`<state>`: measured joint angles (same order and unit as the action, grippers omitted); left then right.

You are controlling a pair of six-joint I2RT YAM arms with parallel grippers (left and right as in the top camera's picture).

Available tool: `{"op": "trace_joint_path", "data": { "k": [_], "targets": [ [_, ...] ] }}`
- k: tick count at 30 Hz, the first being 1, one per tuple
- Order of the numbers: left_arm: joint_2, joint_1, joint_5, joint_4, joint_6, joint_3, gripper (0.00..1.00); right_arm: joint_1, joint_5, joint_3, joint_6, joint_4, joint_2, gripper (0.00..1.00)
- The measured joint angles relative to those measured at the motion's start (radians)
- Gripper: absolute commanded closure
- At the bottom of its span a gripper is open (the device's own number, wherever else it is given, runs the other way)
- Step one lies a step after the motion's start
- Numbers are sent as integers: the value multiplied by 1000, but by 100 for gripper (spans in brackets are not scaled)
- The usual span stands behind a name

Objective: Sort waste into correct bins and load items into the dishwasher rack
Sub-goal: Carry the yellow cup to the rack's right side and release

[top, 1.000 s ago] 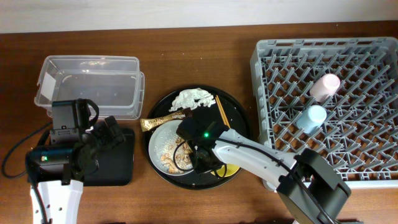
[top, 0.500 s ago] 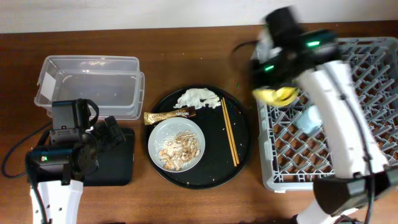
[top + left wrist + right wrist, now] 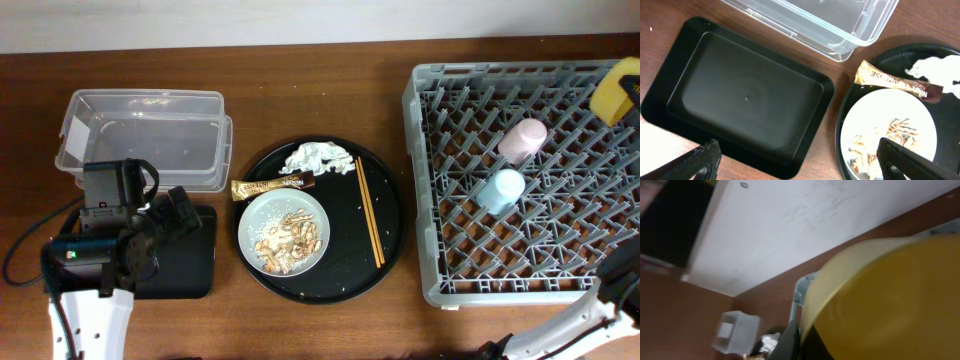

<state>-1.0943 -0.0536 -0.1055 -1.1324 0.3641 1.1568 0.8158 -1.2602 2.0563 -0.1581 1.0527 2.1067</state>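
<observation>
Brown wooden bench (image 3: 300, 80), white wall behind.

Left jaws: spread wide above the shallow black tray (image 3: 745, 100), gripping nothing. The tray lies just beside the clear tub (image 3: 140, 135).

Right jaws: pressed together on the rim of the yellow bowl (image 3: 620, 95), at the upper right corner of the dishwasher rack (image 3: 420, 200).

Rack contents: pink cup (image 3: 523, 140) and blue cup (image 3: 499, 190).

Round black tray (image 3: 390, 215) carries:
- the white plate (image 3: 290, 205) with food scraps (image 3: 285, 242)
- the white tissue (image 3: 318, 158)
- the snack wrapper (image 3: 272, 187)
- the chopsticks (image 3: 367, 215)
</observation>
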Motion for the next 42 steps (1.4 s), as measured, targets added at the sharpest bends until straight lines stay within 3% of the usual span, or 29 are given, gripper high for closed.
{"op": "trace_joint_path", "data": {
  "k": [6, 12, 19, 21, 24, 27, 31, 35, 37, 42],
  "targets": [
    [0, 0, 0, 0, 0, 0, 1, 5, -204, -7, 35, 92, 167, 96],
    [0, 0, 0, 0, 0, 0, 1, 41, -20, -8, 47, 230, 170, 96],
    [0, 0, 0, -1, 0, 0, 1, 42, -26, -8, 26, 244, 170, 95],
    [0, 0, 0, -1, 0, 0, 1, 46, 16, -9, 25, 288, 170, 87],
    [0, 0, 0, -1, 0, 0, 1, 86, 93, -9, 38, 328, 170, 84],
    [0, 0, 0, 0, 0, 0, 1, 145, 200, -9, 65, 382, 170, 67],
    [0, 0, 0, -1, 0, 0, 1, 170, 276, -9, 76, 457, 138, 65],
    [0, 0, 0, -1, 0, 0, 1, 170, 368, -10, 77, 504, -36, 68],
    [0, 0, 0, -1, 0, 0, 1, 166, 382, -11, 76, 460, -95, 94],
    [0, 0, 0, -1, 0, 0, 1, 19, 527, -11, 146, 175, -92, 96]
  ]
}}
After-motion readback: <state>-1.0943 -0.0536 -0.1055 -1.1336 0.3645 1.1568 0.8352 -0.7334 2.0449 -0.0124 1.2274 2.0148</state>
